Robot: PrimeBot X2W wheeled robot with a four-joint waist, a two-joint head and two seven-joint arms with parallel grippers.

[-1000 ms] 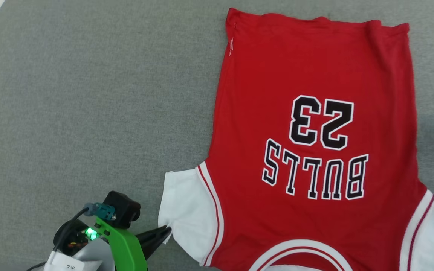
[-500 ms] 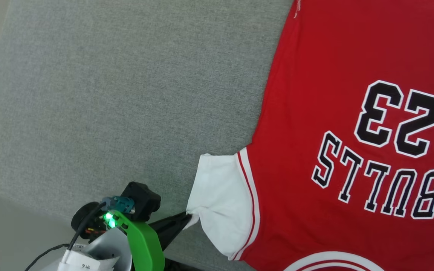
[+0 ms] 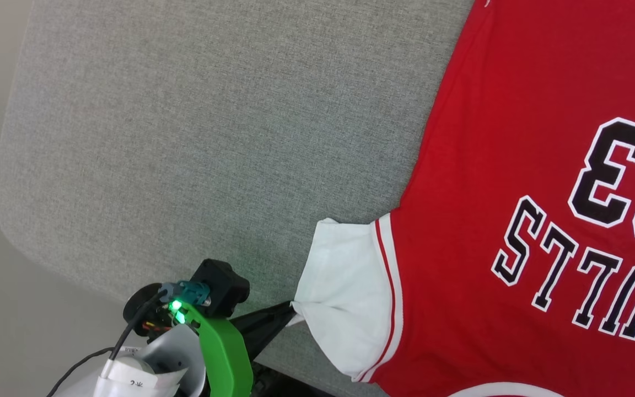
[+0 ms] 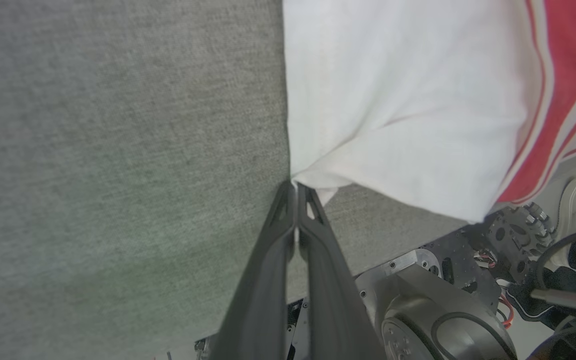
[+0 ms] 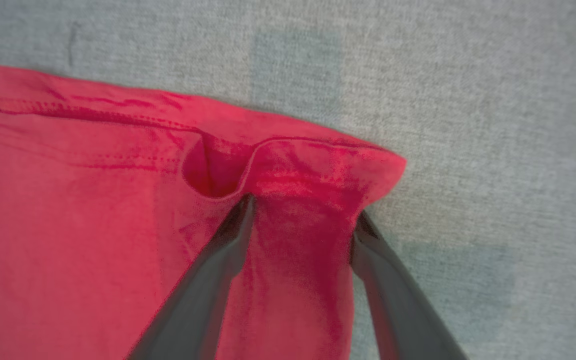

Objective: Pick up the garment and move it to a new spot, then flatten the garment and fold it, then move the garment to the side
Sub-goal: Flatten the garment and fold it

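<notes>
**Holding the Sleeve, Straddling the Hem**

The left gripper [image 4: 295, 189] is clamping its two long dark fingers tight on the outer corner of the white sleeve [image 4: 393, 100]. It is drawing that corner into a small point near the front edge of the padded grey fabric surface [image 3: 213, 138]. The right gripper [image 5: 303, 210] is standing with its fingers spread wide across a corner of the red hem [image 5: 318, 170]. One finger is lying on the cloth and the other is sitting at its side edge, so nothing is being squeezed there.

The garment [image 3: 516, 138] is a red basketball-style T-shirt with short white sleeves, red-white striped trim and black white-outlined lettering. It is lying print-up on the grey surface, neckline toward the robot and hem away from it. The body is looking smooth, though the hem is puckering open between the right fingers.

The pinch on the sleeve is probably serving as an anchor. With a hem corner caught as well, the cloth could be pulled taut for flattening or lifted for a fold.

Against a second ago, the whole head view is sitting differently because the camera has turned. The shirt is now crowding the right edge with its number cut off, and the surface's rounded corner is showing at the left. The left pinch on the sleeve is unchanged.
</notes>
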